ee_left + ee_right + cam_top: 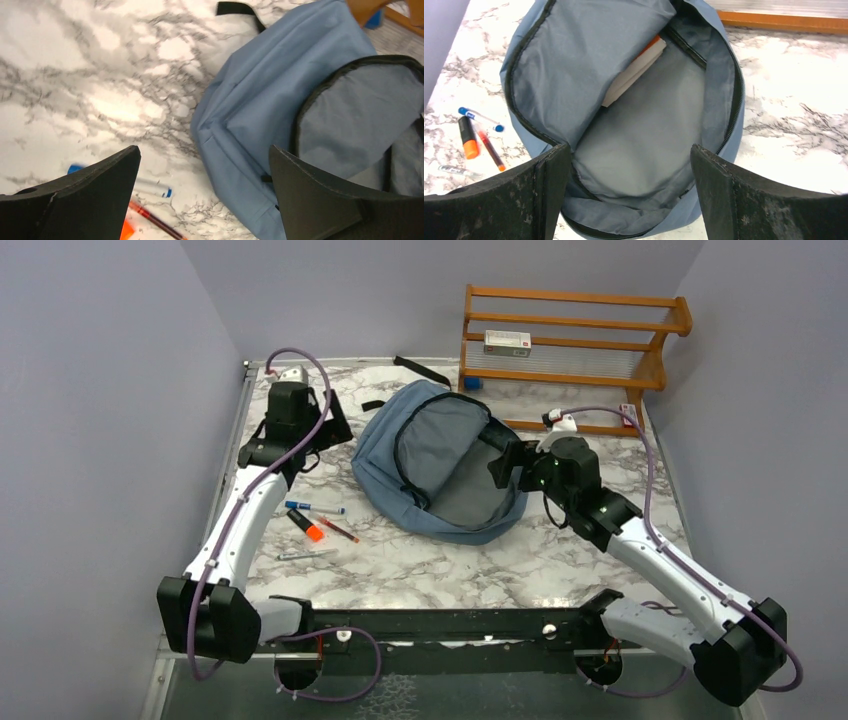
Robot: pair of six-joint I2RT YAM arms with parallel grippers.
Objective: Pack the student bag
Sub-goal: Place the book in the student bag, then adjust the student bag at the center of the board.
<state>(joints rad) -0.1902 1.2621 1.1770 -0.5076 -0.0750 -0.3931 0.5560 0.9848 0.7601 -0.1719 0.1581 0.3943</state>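
The dusty-blue student bag [385,445] lies open on the marble table, its grey lining showing [644,125]. A book with an orange cover [634,72] sits inside it, half under the lining flap. My right gripper [630,190] is open and empty, hovering over the bag's mouth near its right rim [510,465]. My left gripper [205,195] is open and empty, above the table by the bag's left side [260,100]. Pens lie left of the bag: a blue-capped pen [313,507], an orange highlighter [306,525], a red pen [337,528] and a white pen [305,554].
A wooden rack [575,350] stands at the back right with a small white box [507,341] on its shelf. A black strap [420,368] trails behind the bag. Purple-grey walls close in the table on the left, back and right.
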